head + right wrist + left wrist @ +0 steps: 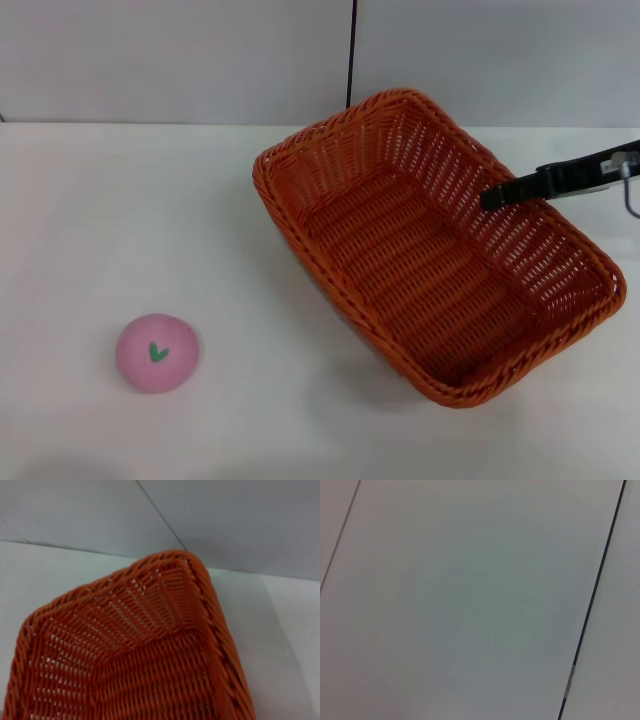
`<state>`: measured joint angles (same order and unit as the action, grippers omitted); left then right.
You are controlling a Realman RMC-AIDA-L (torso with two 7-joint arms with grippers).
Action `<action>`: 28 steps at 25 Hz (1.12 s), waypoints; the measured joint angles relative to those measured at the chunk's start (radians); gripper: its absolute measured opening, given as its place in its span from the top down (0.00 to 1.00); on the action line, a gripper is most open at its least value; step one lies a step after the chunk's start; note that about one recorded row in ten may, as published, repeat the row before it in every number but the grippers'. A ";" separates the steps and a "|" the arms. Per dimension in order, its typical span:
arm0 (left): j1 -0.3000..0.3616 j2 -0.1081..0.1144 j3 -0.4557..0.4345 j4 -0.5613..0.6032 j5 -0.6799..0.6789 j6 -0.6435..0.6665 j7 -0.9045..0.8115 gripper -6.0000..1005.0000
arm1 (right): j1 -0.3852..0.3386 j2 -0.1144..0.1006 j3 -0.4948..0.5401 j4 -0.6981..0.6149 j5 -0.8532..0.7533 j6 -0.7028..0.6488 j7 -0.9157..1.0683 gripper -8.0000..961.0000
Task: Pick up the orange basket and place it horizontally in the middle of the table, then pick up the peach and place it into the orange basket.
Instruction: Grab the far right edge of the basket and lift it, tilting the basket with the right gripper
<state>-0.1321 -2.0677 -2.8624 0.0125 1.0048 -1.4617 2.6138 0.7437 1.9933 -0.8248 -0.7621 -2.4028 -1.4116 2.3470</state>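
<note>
The orange basket [420, 250] sits right of centre in the head view, turned diagonally, with its near left side casting a shadow as if raised off the table [120, 200]. My right gripper [492, 198] reaches in from the right and is shut on the basket's far right wall; one black finger [520, 187] shows inside the rim. In the right wrist view the basket's [150, 650] far corner fills the picture from close up. The peach [157, 352], a pink ball with a green leaf mark, rests on the table at the front left, far from both grippers. My left gripper is out of view.
A pale wall with a dark vertical seam [351, 55] runs behind the table's far edge. The left wrist view shows only grey panels and a dark seam [592, 600].
</note>
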 joint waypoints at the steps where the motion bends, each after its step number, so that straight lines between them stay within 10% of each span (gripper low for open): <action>1: 0.000 0.000 0.000 0.000 0.000 0.000 0.000 0.20 | 0.000 0.000 0.000 0.000 0.000 0.000 0.000 0.25; 19: 0.004 -0.002 0.000 0.013 -0.003 0.000 -0.002 0.20 | 0.006 0.026 -0.023 0.037 0.000 0.115 -0.001 0.31; 28: 0.005 -0.002 0.000 0.013 -0.005 0.000 -0.002 0.20 | 0.010 0.044 -0.025 0.037 0.010 0.132 -0.062 0.79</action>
<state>-0.1272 -2.0694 -2.8624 0.0258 0.9996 -1.4617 2.6123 0.7540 2.0369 -0.8502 -0.7254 -2.3929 -1.2794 2.2849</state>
